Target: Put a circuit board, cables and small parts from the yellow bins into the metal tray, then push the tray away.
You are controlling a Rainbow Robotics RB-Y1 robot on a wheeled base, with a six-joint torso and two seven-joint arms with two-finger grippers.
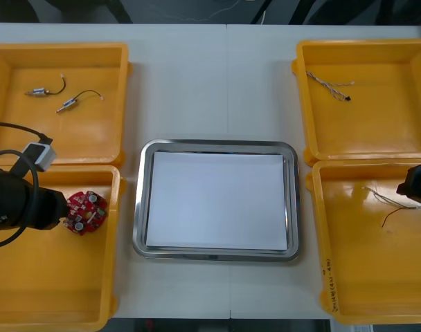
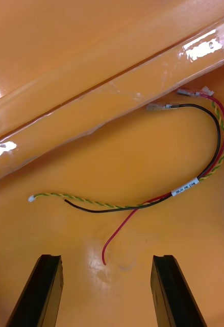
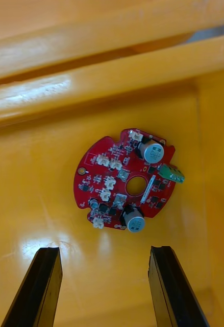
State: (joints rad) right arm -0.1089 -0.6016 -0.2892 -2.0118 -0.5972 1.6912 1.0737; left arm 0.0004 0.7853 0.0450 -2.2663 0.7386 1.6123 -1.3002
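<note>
Red on yellow, the round circuit board [image 3: 128,180] lies flat in the near left bin [image 1: 51,277]. The left gripper [image 3: 104,250] hovers just short of it, fingers spread wide, grasping nothing. The right gripper [image 2: 106,258] hangs equally released over the cables [image 2: 142,204] in the near right bin [image 1: 377,283]. The metal tray [image 1: 136,207] has nothing in it, so I'd say picking is only starting. The next move is to lower the left gripper astride the board and close.

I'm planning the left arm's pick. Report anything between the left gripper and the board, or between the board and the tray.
Nothing visible between the left gripper and the board: it hangs open over the bin floor, just short of the board. Toward the tray, the bin's wall stands between; lift over it.
</note>
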